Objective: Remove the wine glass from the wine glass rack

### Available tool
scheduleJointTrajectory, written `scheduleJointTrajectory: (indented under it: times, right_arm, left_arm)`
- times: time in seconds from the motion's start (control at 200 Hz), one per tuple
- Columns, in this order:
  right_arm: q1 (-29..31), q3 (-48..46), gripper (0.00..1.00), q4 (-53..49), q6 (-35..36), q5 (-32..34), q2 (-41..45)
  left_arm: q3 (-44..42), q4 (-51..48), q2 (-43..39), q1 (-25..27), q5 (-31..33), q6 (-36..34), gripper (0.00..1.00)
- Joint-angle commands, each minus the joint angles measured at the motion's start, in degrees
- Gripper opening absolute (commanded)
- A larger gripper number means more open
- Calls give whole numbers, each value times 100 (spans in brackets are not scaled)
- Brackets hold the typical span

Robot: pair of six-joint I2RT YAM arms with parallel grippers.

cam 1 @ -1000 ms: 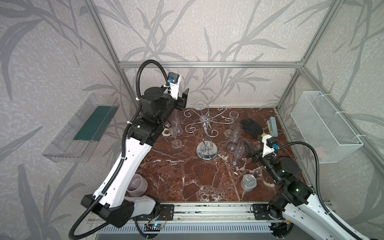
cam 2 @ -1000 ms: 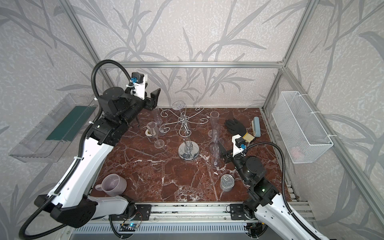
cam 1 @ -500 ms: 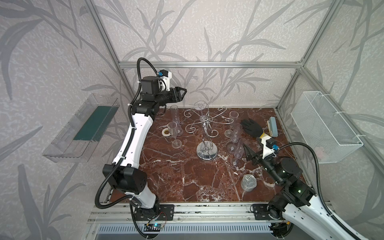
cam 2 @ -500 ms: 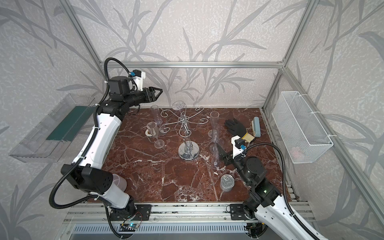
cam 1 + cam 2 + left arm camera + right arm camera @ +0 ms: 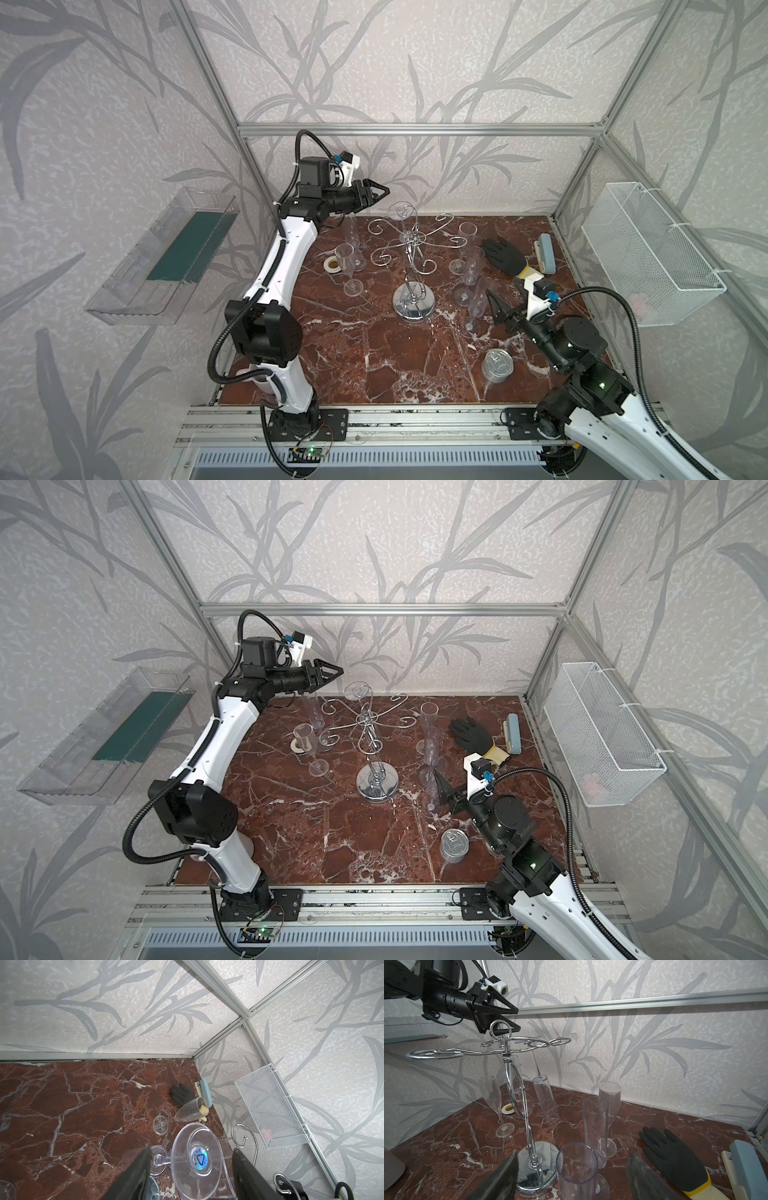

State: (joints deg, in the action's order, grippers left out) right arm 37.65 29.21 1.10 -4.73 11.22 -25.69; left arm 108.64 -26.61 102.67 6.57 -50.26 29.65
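Note:
The chrome wine glass rack [image 5: 413,306] stands mid-table, its curled arms [image 5: 365,719] spread above. One clear wine glass hangs upside down from a back arm, with its round foot [image 5: 400,211] [image 5: 358,691] up and its bowl [image 5: 546,1101] below. My left gripper [image 5: 384,192] [image 5: 338,671] is open, level with the rack top and just left of that foot. In the left wrist view the foot [image 5: 197,1159] shows between the fingers [image 5: 143,1163], untouched. My right gripper [image 5: 503,313] is open and well above the table at the right, with a standing flute [image 5: 577,1167] ahead between its fingers.
Several flutes stand on the marble table [image 5: 374,353] on both sides of the rack. A black glove [image 5: 503,253] and a blue block [image 5: 546,253] lie back right. There is also a tin can [image 5: 497,364], a tape roll [image 5: 332,264] and a wire basket [image 5: 648,257] on the right wall.
My left arm has come down and turned, so its gripper now points right at the hanging glass's foot instead of upward near the back left. The right arm has barely moved.

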Motion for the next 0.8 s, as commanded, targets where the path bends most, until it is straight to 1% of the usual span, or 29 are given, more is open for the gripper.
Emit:
scheduleJointTrajectory:
  times: [0.0, 0.32, 0.505, 0.625, 0.795]
  right_arm:
    - [-27, 104, 80, -20, -79, -74, 81]
    - [-25, 32, 81, -67, -96, -24, 212]
    - [-29, 30, 81, -58, -96, -32, 201]
    - [-29, 23, 81, -58, -83, -32, 204]
    - [-29, 30, 81, -85, -82, -37, 212]
  left_arm:
    - [85, -33, 99, 11, -311, 186, 63]
    - [104, 88, 353, 86, -467, 305, 64]
    - [118, 200, 524, 143, -665, 318, 65]
    - [109, 537, 692, 178, -1054, 637, 63]
    - [87, 654, 704, 272, -1118, 639, 60]
